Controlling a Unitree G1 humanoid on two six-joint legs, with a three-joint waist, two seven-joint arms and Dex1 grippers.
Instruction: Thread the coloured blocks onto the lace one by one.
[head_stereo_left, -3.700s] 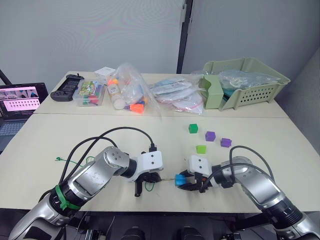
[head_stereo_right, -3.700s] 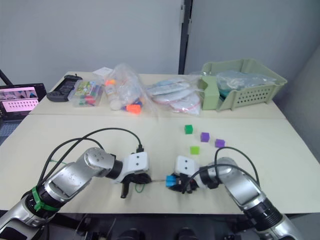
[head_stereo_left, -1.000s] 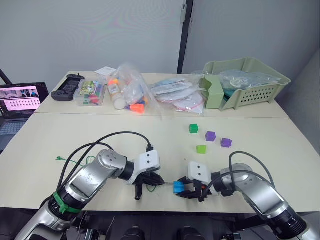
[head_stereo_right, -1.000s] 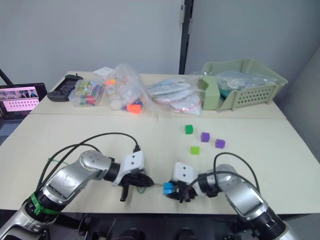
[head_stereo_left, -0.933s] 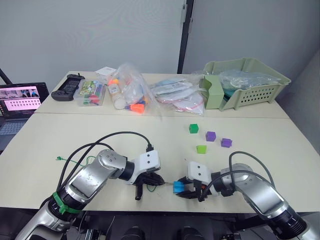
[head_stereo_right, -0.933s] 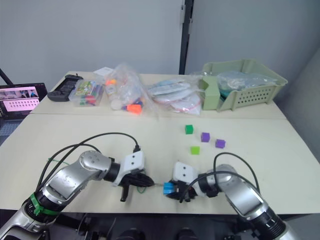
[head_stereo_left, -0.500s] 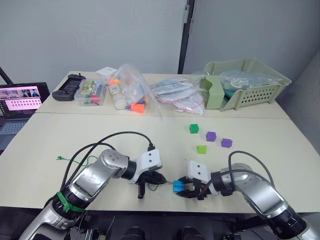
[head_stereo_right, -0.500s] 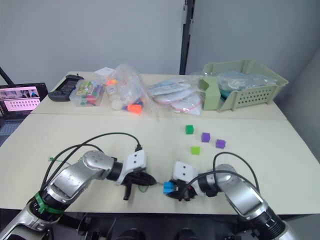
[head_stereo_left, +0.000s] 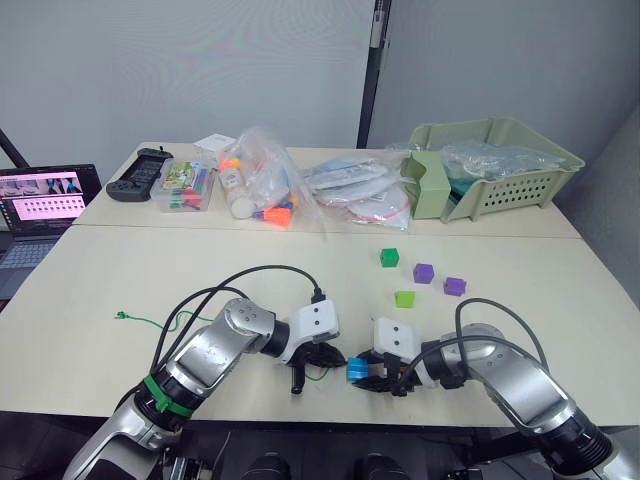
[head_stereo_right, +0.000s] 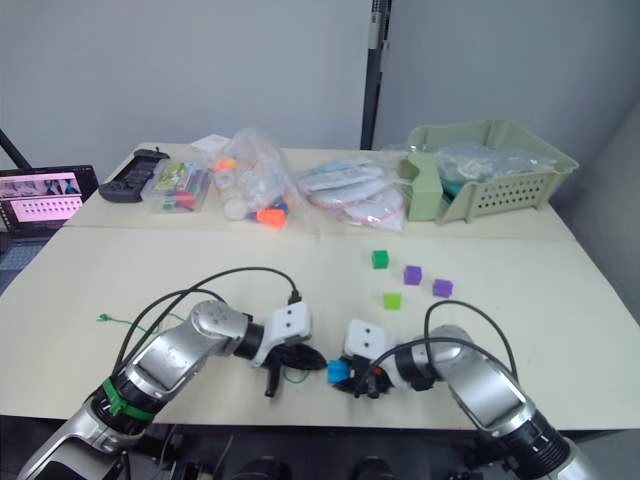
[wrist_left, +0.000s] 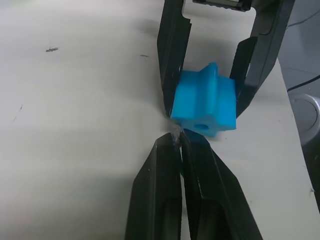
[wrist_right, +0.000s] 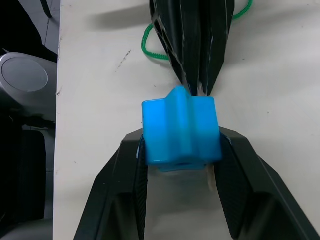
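Near the front edge of the table (head_stereo_left: 120, 270), the right gripper (wrist_right: 180, 150) is clamped on a blue block (wrist_right: 181, 131), one finger on each side. The block has a small hole in the face toward the right wrist camera. The left gripper (wrist_left: 179, 142) has its two fingers pressed together, and its tips sit right against the block (something pale shows at the very tip, too small to be sure what). The green lace (head_stereo_right: 130, 322) lies on the table toward the left edge, and a loop of it (wrist_right: 150, 42) lies beside the left gripper. Two green blocks (head_stereo_left: 389, 257) and two purple blocks (head_stereo_left: 422, 272) lie further back, toward the right edge.
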